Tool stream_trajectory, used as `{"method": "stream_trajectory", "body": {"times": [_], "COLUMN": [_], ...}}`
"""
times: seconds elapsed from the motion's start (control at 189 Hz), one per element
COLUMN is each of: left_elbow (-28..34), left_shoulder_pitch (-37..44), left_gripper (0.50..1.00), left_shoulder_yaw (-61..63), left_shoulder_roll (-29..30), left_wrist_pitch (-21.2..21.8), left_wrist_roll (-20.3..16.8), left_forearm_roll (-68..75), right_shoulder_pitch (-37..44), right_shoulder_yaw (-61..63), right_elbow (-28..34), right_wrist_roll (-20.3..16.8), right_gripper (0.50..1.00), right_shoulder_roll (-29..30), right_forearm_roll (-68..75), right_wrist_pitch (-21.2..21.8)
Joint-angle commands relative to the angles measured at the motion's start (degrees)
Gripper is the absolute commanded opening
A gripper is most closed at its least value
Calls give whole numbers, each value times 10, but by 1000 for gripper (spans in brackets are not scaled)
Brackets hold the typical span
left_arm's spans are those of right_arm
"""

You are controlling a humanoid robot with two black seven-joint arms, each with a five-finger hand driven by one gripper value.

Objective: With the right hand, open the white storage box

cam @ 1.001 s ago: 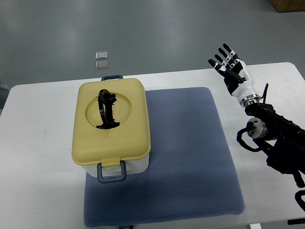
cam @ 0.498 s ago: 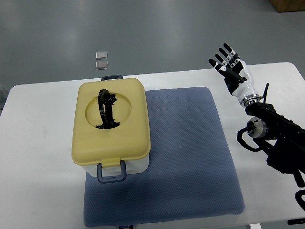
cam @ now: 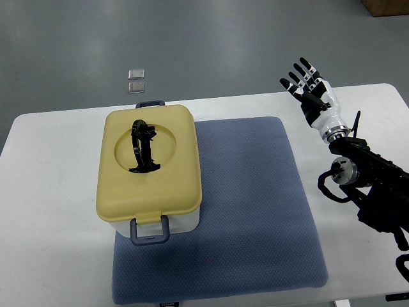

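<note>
The box (cam: 150,173) sits on the left part of the worktop (cam: 51,192), nearly all of it resting on the left part of a blue mat (cam: 249,204) that covers the middle of the worktop. Its yellow lid (cam: 172,153) is on and closed, with a black handle (cam: 143,147) lying in the round hollow on top. A grey-blue latch (cam: 150,231) hangs at the side nearest me, and another one (cam: 150,102) shows at the far side. The white body is only visible as a strip under the lid's near edge.

The right hand (cam: 310,89) is held up over the far right corner of the worktop, well apart from the box, palm turned to the left and fingers (cam: 300,67) spread wide, holding nothing. Its black arm (cam: 370,185) comes in from the right edge.

Beyond the worktop, two small pale squares (cam: 136,80) lie on the grey floor.
</note>
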Motion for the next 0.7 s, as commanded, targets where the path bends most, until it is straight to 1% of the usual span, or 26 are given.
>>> {"method": "stream_trajectory", "body": {"times": [0.0,0.297,0.445,0.562,0.694], "left_elbow": [0,0,0,0,0], "left_shoulder_pitch": [-1,-3,-3,-3,-3], "left_gripper": [1000,1000,1000,1000,1000], "left_shoulder_yaw": [1,0,0,0,0], "left_shoulder_roll": [0,0,0,0,0], "left_wrist_pitch": [0,0,0,0,0], "left_wrist_roll": [0,0,0,0,0], "left_forearm_roll": [0,0,0,0,0], "right_shoulder_pitch": [0,18,37,46,74], "right_shoulder_yaw": [0,-1,-5,-10,-20], "right_elbow": [0,0,7,9,10], "right_wrist_roll": [0,-2,-5,-6,-7], "right_gripper": [926,926,926,926,926], "right_shoulder_roll": [-1,-1,-7,-11,-21], "right_forearm_roll": [0,-2,-9,-9,-18], "right_wrist_pitch": [0,0,-23,-24,-24]}}
